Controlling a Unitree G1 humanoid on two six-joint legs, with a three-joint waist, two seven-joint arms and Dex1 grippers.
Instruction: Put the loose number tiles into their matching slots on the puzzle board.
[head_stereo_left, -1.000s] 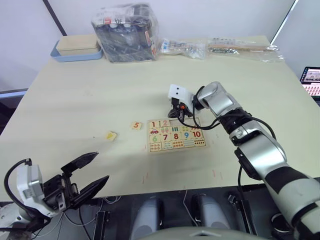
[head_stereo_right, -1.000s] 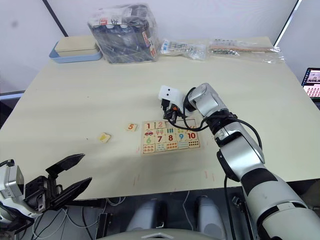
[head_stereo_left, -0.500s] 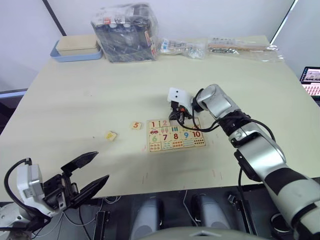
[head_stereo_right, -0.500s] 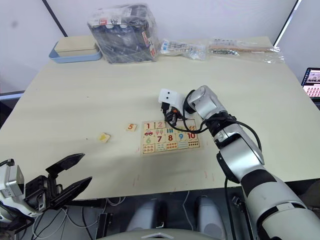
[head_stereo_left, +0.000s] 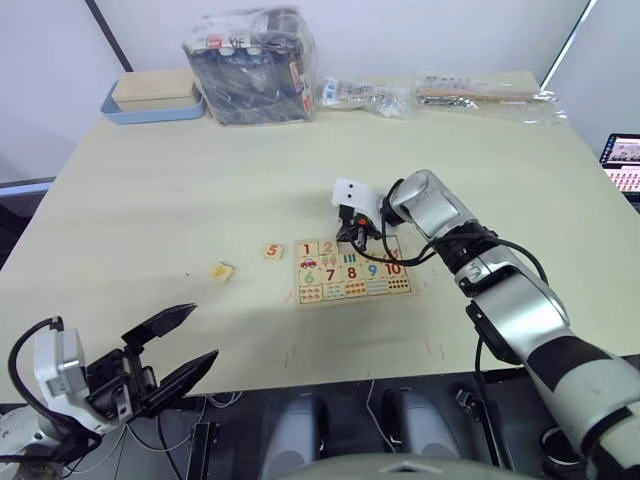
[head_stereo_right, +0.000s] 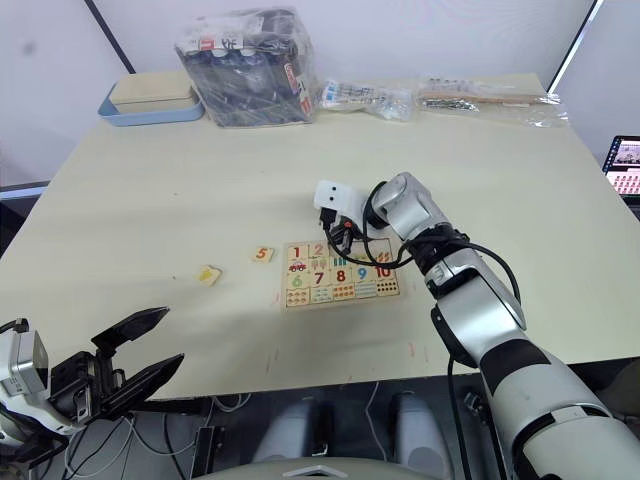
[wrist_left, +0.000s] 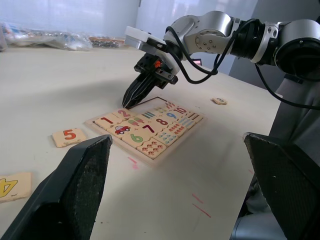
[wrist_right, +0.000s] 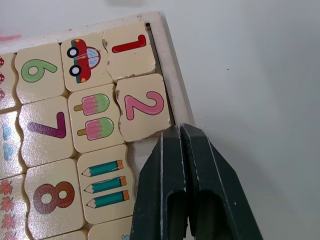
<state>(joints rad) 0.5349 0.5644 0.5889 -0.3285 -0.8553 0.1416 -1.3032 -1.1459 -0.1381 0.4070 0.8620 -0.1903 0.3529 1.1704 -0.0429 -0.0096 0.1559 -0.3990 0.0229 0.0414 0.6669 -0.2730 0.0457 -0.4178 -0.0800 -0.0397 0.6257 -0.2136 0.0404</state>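
- My left tool (head_stereo_left: 170, 350), two black fingers, hangs spread open and empty over the near left edge of the pale bench (head_stereo_left: 150, 200), well apart from everything.
- Next along lies a small square pale-wood tile with a yellow 4 (head_stereo_left: 221, 271), tilted on the bench; near it on its right sits a small square pale-wood tile with an orange 5 (head_stereo_left: 272, 251). Both are loose, clear of each other, and just left of the board.
- The small flat rectangular pale-wood puzzle board (head_stereo_left: 352, 270) sits mid-bench. In the right wrist view the red 1 tile (wrist_right: 127, 49) and the pink 2 tile (wrist_right: 144, 106) are seated in the top row against the raised rim; the slot after the 2 looks bare.
- My right tool (wrist_right: 186, 187) has its black fingers pressed together, holding nothing, tips down at the board's top row just beside the 2.
- A further small tile (wrist_left: 218, 101) lies on the bench past the board in the left wrist view; I cannot read its digit.
- Handling, as I judge it: the tiles are light, stiff and thin, lying flat, so I would pinch opposite edges from above; they may skate on the smooth bench.
- The bench surface is plain and level. At its far edge are a blue-rimmed tray (head_stereo_left: 155, 103), a plastic-wrapped dark box (head_stereo_left: 250, 65) and clear bags (head_stereo_left: 420, 93); white walls behind.
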